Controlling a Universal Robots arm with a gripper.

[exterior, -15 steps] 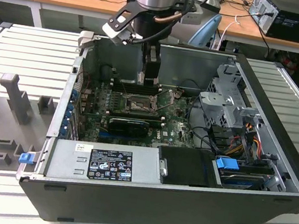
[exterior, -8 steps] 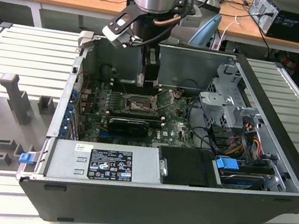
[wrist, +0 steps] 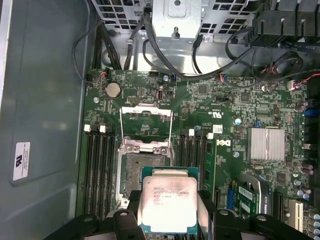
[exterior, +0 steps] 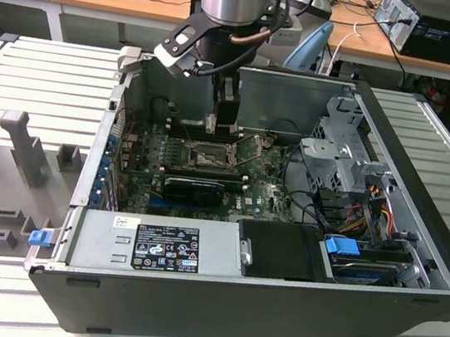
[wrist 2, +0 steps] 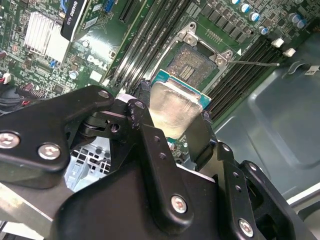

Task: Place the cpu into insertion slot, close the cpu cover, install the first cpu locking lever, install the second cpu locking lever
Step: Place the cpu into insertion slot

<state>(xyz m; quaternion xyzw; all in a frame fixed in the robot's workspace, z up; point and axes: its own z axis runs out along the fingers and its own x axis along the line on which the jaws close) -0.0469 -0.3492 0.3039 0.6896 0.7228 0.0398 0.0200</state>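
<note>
Jaws closed onto opposite edges of the cpu [wrist: 167, 202], silvery face toward the cameras in both wrist views. Gripper [exterior: 224, 128] hangs inside the open computer case [exterior: 293, 98], over the motherboard [wrist: 220, 100]. Insertion slot [wrist: 141, 162] lies bare, just beside the held chip, which overlaps its near edge. The cpu cover [wrist: 146, 111] stands swung open beyond the slot. Black memory slots [wrist: 100, 165] flank the socket close on both sides; heatsink [wrist: 266, 143] and cables [wrist: 165, 60] well apart
</note>
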